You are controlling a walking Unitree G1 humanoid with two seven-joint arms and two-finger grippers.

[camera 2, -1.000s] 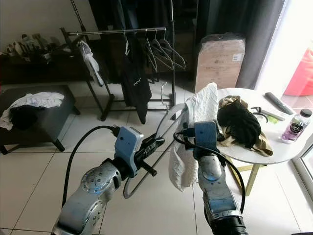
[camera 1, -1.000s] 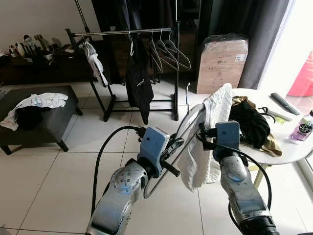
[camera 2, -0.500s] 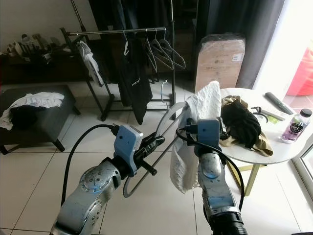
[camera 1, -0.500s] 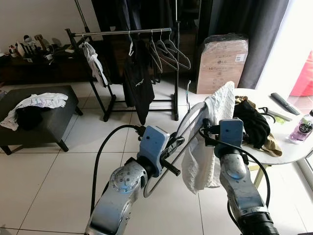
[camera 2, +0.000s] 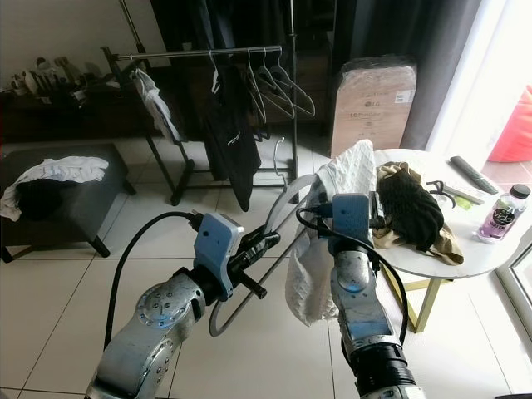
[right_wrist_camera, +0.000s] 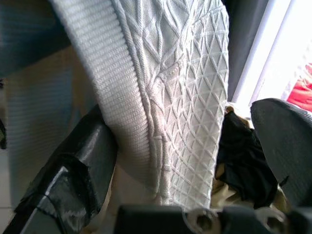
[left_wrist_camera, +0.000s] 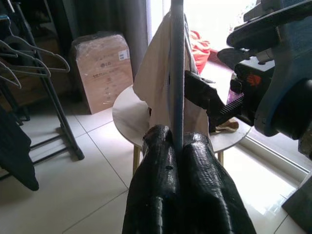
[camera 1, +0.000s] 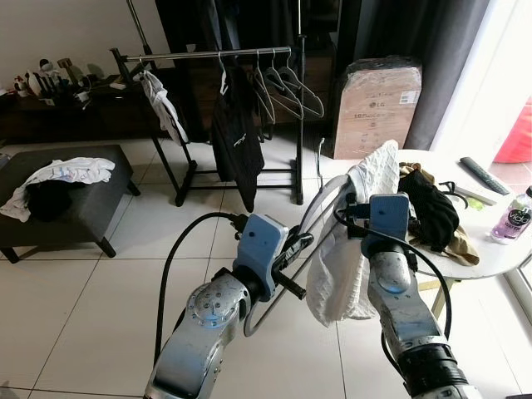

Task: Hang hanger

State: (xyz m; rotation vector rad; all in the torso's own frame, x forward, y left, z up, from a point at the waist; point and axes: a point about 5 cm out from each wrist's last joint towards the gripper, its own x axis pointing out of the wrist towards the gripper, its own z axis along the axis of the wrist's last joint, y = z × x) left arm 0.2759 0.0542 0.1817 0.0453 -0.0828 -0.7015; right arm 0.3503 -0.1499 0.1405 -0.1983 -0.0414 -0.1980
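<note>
My left gripper [camera 1: 293,249] is shut on the upper bar of a pale grey hanger [camera 1: 278,291], held up at chest height. In the left wrist view the bar [left_wrist_camera: 176,73] rises from between the closed fingers [left_wrist_camera: 158,190]. A white knit garment [camera 1: 353,249] drapes over the hanger's right shoulder. My right gripper [camera 1: 349,216] is at that garment near its top. Its fingers [right_wrist_camera: 73,170] stand wide apart with the knit cloth [right_wrist_camera: 180,97] between them. Farther back stands the clothes rail [camera 1: 208,55], with empty hangers [camera 1: 287,83] and a black garment [camera 1: 235,137].
A round white table [camera 1: 499,258] at the right carries dark clothes [camera 1: 432,212], a bottle [camera 1: 517,218] and a remote [camera 1: 485,174]. A wrapped cardboard box [camera 1: 376,104] stands behind it. At the left a dark ottoman [camera 1: 75,208] holds clothes. Tiled floor lies between me and the rail.
My right gripper has shifted slightly upward against the knit garment, whose lower folds have bunched a little. The left gripper and hanger have stayed put.
</note>
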